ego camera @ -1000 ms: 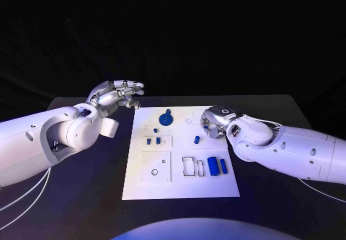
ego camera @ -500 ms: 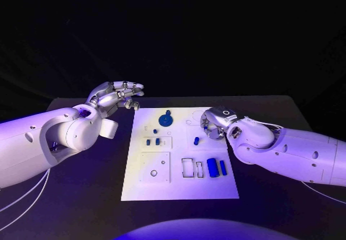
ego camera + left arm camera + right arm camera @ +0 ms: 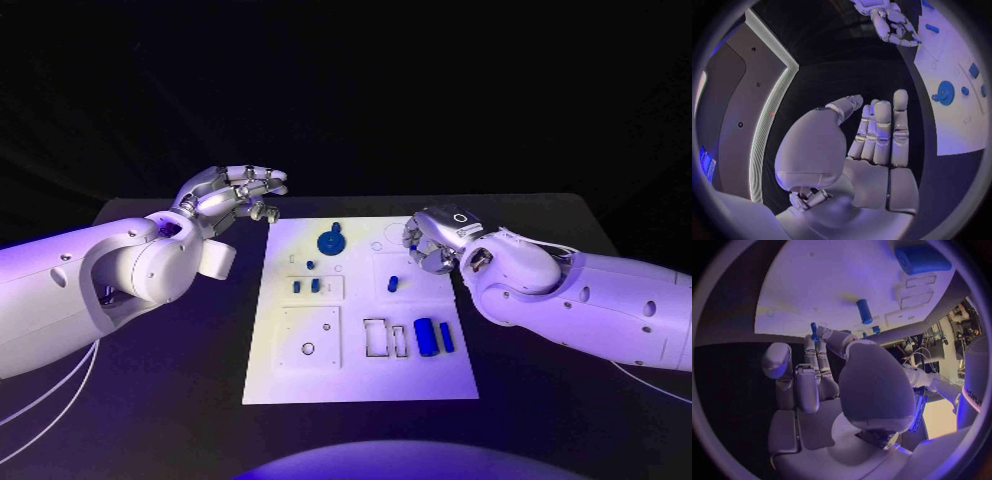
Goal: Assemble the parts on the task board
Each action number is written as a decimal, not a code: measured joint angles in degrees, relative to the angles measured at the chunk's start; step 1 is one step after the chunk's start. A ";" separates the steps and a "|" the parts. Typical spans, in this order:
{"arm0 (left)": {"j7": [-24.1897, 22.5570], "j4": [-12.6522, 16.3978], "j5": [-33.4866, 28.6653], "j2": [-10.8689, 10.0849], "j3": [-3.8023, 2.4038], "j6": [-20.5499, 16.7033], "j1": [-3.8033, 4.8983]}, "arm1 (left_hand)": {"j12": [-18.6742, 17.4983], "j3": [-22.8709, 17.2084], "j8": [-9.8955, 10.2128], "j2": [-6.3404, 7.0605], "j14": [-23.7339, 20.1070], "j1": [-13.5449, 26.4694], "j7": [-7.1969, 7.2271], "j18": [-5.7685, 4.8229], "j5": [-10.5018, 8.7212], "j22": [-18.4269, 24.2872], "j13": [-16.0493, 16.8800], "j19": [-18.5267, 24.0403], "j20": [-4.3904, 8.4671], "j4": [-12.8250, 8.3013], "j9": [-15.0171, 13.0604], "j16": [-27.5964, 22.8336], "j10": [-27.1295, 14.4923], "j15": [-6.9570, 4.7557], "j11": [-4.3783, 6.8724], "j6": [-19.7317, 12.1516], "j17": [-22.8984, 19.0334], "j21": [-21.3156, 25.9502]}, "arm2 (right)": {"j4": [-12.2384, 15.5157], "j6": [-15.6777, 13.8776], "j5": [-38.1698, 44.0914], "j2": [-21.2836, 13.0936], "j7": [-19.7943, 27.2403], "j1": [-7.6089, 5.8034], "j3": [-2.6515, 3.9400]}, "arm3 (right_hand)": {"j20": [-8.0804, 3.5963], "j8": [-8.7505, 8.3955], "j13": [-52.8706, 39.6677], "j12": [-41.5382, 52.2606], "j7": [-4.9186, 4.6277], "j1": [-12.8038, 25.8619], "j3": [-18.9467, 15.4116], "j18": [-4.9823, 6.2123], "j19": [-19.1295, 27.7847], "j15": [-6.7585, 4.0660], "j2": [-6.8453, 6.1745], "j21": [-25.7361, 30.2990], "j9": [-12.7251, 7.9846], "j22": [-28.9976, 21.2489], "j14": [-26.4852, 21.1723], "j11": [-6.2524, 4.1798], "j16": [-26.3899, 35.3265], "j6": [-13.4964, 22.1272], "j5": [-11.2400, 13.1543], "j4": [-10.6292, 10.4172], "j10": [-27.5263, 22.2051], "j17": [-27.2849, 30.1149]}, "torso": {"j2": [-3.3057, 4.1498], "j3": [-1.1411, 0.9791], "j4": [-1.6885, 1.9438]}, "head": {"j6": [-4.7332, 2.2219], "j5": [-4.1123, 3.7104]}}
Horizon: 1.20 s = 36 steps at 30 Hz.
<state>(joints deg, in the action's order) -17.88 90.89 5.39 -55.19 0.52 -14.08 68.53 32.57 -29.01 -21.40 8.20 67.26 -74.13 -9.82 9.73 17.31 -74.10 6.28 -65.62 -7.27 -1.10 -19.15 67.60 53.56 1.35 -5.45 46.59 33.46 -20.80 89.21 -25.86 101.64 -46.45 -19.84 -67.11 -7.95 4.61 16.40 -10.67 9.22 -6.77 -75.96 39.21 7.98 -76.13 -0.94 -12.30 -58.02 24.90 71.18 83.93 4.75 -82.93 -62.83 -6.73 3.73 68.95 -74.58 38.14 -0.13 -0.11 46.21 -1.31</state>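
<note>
The white task board (image 3: pixel 378 372) lies mid-table. On it are a blue gear-like disc (image 3: pixel 332 240), small blue pegs (image 3: pixel 306 285), a lone peg (image 3: pixel 391 284) and a thick blue cylinder (image 3: pixel 426 335) beside a slimmer one (image 3: pixel 447 335). My right hand (image 3: pixel 433 241) hovers over the board's far right part. In the right wrist view, this right hand (image 3: pixel 836 390) pinches a small blue part (image 3: pixel 814 329) between thumb and finger, above the board (image 3: pixel 817 280). My left hand (image 3: pixel 231 194) hangs off the board's far left corner with its fingers apart, holding nothing; this left hand (image 3: pixel 870 145) shows an empty palm.
Rectangular slots (image 3: pixel 384 335) and a round hole (image 3: pixel 309 346) mark the board's near half. Black table (image 3: pixel 173 390) surrounds the board on all sides. The left wrist view also catches the disc (image 3: pixel 945 92) and the right hand (image 3: pixel 893 22).
My right hand has lifted a little and drawn toward the far edge of the board. The left hand has hardly moved.
</note>
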 measured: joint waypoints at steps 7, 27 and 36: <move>0.10 -0.10 0.03 0.00 0.00 0.03 0.00 | 0.00 0.00 0.00 0.00 0.00 0.00 0.00 0.00 0.00 0.08 -0.09 0.00 0.00 0.00 -0.09 0.00 0.00 0.00 0.00 0.00 -0.16 0.00 | 5.51 -0.35 -0.72 -2.18 -0.23 -0.75 0.25 | 0.00 0.00 0.01 -0.20 0.00 0.00 0.03 0.00 0.00 0.00 0.00 0.00 0.00 0.11 0.00 0.00 0.03 0.00 0.00 0.03 0.00 0.01 | 0.01 -0.01 0.01 | -0.05 0.23; 0.17 -1.20 0.16 1.18 0.01 0.08 0.00 | 0.00 0.00 -0.22 0.00 0.00 0.00 -0.21 0.00 0.00 0.08 -0.08 0.00 0.00 0.00 -0.14 0.00 0.00 0.00 0.00 -0.21 -0.22 0.00 | 12.93 -2.38 -1.99 5.04 1.24 2.71 0.21 | 0.00 0.00 -0.23 -0.08 0.00 0.01 0.35 0.00 0.00 0.01 -0.01 0.00 0.13 0.10 0.00 -0.01 0.03 0.00 -0.16 0.02 -0.01 -0.04 | -0.07 0.07 0.07 | 0.73 5.59; 0.19 -1.58 0.38 1.89 0.01 0.08 0.00 | 0.00 0.00 -0.22 0.00 0.00 0.00 0.00 0.00 0.00 0.13 -0.14 0.00 0.00 0.00 -0.20 0.00 0.00 0.00 0.00 -0.41 -0.29 0.00 | 10.42 -4.63 -2.63 7.73 3.44 5.83 -0.11 | 0.00 0.00 -0.23 -0.20 0.00 0.02 0.59 0.00 0.00 0.01 -0.02 0.00 0.24 0.23 0.00 -0.01 -0.19 0.00 -0.51 0.21 -0.01 -0.05 | -0.07 0.15 0.04 | 1.55 7.50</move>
<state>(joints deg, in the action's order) -17.69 89.31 5.77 -53.30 0.54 -14.01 68.53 32.57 -29.01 -21.63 8.20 67.26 -74.13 -9.81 9.73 17.31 -73.97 6.14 -65.62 -7.27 -1.10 -19.35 67.60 53.56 1.35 -5.45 46.17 33.17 -20.80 99.63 -30.48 99.01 -38.72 -16.40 -61.29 -8.06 4.62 16.39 -10.89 9.02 -6.77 -75.95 39.80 7.97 -76.13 -0.93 -12.31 -58.02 25.14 71.40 83.93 4.74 -83.12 -62.83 -7.23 3.93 68.94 -74.62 38.07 0.02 -0.07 47.76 6.20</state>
